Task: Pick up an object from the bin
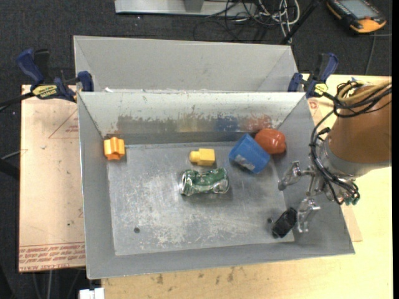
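Object nearest the gripper (294,202): a small black oblong piece (284,223), lying at the 5 o'clock corner of the bin (187,229). The jaws stand spread wide, released, with the lower finger (305,218) just at the piece's 3 o'clock side; I cannot tell whether they touch. Toward 10 o'clock lie a blue cup (249,154), a red-orange ball (270,141), a yellow block (202,157) and a crushed green can (204,182); an orange piece (114,148) sits farthest off.

Robotics lab, tangled cables (274,5), orange handheld controller (356,12), grey metal bin (187,67)
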Robot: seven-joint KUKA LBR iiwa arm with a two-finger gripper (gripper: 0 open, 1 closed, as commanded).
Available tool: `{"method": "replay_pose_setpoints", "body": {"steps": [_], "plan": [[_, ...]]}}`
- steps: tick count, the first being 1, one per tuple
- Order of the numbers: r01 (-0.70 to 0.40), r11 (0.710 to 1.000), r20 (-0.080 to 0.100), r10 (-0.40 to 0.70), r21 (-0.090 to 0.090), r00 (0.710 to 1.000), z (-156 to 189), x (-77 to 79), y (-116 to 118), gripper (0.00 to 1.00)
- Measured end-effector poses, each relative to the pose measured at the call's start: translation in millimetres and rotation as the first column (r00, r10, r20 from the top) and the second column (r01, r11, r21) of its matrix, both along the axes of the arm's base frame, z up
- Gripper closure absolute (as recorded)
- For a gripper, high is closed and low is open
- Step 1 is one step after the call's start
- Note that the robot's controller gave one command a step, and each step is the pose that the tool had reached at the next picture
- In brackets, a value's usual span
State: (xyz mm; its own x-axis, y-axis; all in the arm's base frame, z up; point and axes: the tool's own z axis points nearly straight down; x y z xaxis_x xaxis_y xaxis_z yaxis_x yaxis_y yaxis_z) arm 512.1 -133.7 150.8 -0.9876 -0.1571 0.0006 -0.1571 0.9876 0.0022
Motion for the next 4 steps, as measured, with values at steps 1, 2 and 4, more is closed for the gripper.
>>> {"method": "replay_pose_setpoints", "body": {"steps": [1,2,4], "plan": [[0.042,0.999,-0.027,-0.042,0.001,0.999,-53,8.1,2,1.00],[0.042,0.999,-0.025,-0.042,0.001,0.999,-53,8.5,2,1.00],[-0.040,0.999,-0.001,0.040,0.000,0.999,-24,14.9,14,1.00]]}}
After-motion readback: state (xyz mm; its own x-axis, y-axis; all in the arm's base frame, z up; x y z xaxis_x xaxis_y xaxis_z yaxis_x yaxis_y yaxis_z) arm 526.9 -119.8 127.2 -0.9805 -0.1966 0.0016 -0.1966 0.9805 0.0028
